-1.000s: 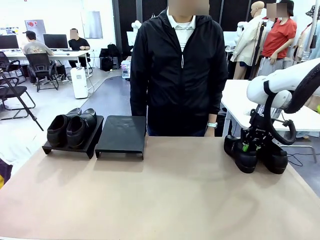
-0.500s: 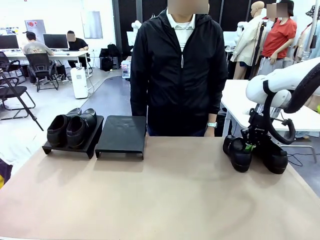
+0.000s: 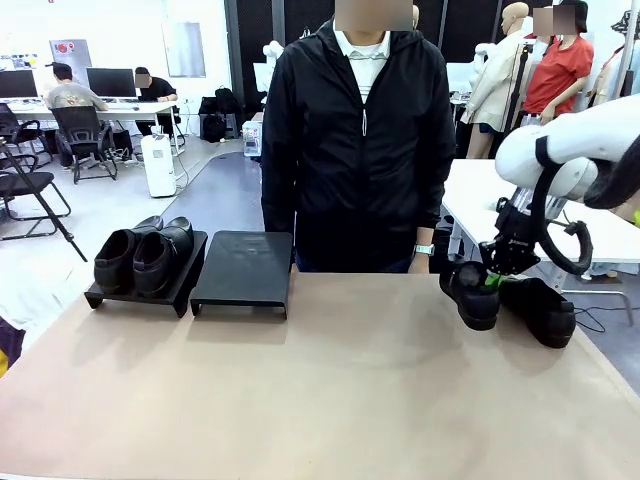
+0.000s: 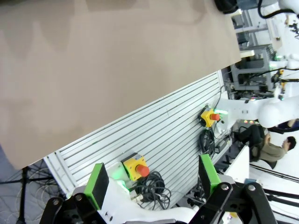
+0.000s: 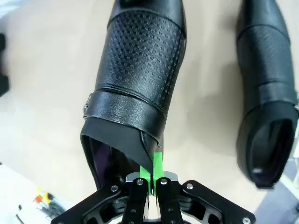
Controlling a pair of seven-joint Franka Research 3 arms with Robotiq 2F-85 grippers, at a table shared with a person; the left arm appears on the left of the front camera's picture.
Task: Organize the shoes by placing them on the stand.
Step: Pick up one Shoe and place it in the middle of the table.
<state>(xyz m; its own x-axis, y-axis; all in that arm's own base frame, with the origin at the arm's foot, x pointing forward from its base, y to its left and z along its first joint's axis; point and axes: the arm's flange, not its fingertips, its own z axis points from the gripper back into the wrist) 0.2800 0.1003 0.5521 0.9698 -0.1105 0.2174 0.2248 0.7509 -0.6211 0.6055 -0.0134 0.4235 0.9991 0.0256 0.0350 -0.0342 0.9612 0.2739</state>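
Note:
Two black glossy shoes (image 3: 143,255) sit side by side on the left black stand (image 3: 183,296). Beside it is a second stand (image 3: 243,265) with a bare top. At the right, my right gripper (image 3: 491,279) is shut on the rear collar of a third shoe (image 3: 470,300), which hangs just above the table with its toe tilted down. In the right wrist view the green pads (image 5: 157,164) pinch that shoe (image 5: 140,70) at its opening edge. A fourth shoe (image 3: 541,310) (image 5: 266,93) lies on the table right beside it. My left gripper (image 4: 154,179) is open and holds nothing.
A person in a black jacket (image 3: 355,140) stands at the table's far edge, hands mostly out of sight. The tan tabletop (image 3: 330,390) stretches between the stands and the shoes. The left wrist view looks past the table's near edge at a ribbed metal panel (image 4: 154,135) with emergency-stop buttons.
My right gripper has shut on the third shoe's collar, lifted it off the table and carried it slightly left, away from the fourth shoe.

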